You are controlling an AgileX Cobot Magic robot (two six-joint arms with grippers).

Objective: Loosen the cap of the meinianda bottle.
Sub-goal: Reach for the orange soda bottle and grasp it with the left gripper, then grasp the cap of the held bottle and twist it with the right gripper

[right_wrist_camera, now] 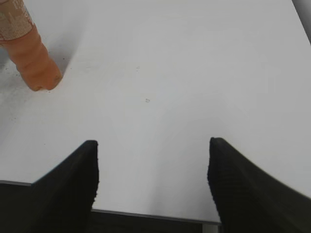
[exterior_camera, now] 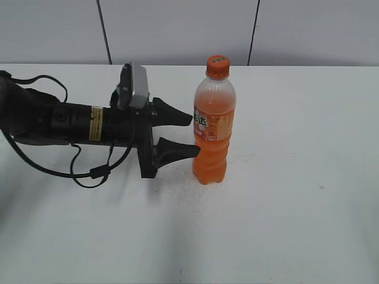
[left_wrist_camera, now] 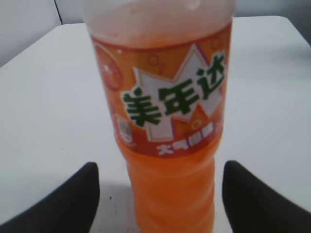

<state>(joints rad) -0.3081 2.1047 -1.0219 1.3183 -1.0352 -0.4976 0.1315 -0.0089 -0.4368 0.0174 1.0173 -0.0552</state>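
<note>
Standing upright, nearly full meinianda bottle [exterior_camera: 214, 127] looks heavy, smooth, slippery; left gripper [exterior_camera: 192, 135] spread wide beside its labelled middle, best grip there; cap [exterior_camera: 218, 66] untouched.

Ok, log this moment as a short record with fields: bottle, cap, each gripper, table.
bottle: meinianda bottle stands upright on the table, orange liquid filling most of it
cap: orange cap sits on the neck, nothing touching it
left gripper: left gripper open, level with the label, fingertips at the bottle's side, not closed on it
right gripper: right gripper open, holding nothing, over bare table, bottle far off to its left; not seen in the exterior view
table: white table
</note>
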